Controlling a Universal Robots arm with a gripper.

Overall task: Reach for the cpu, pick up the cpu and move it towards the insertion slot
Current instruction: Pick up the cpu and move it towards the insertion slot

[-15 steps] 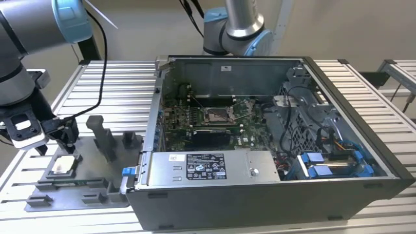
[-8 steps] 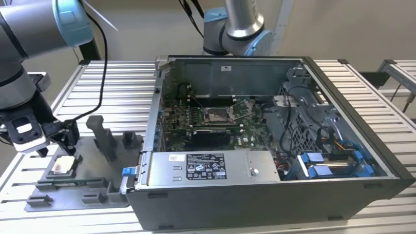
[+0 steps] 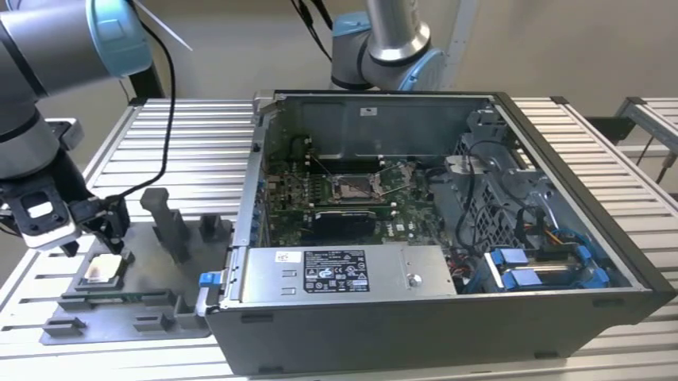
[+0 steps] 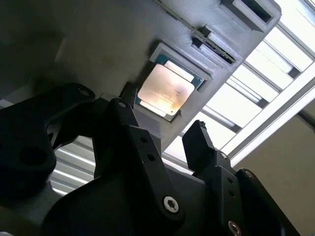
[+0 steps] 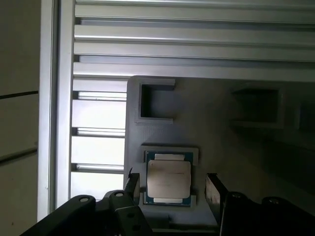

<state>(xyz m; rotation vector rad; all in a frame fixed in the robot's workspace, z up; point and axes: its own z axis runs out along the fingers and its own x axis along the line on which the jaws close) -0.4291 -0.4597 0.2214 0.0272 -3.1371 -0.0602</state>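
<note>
Quick count for you: one cpu [image 3: 103, 268], one slot [image 3: 355, 188], one grey tray [image 3: 106, 329], one open case [image 3: 424, 333], all on one slatted worktop [image 3: 190, 143]. There are two arms. Your working arm [image 3: 32, 119] is off the case's side on the exterior view's left, and a second arm [image 3: 387, 40] stands behind the case. Two grey posts [image 3: 164, 214] stick up from the tray, between the cpu and the case.

The cpu lies flat in a square recess of the tray, silvery top up. It's outside the case and well apart from the slot. The tray sits right beside the case. The slot is inside the case, on the green board [image 3: 286, 198], about mid-case.

Pose-wise, your arm bends down over the tray, on the side away from the case, with its wrist pointing down and the jaws just above the cpu. In both wrist views the jaws are spread, one finger [image 5: 132, 181] on each side of the cpu [image 5: 169, 178] with a gap both sides. The second wrist view gives the same picture: the cpu [image 4: 166, 91] in its recess and a finger [image 4: 199, 140] beside it, apart from it. The jaws aren't pinching anything.
</note>
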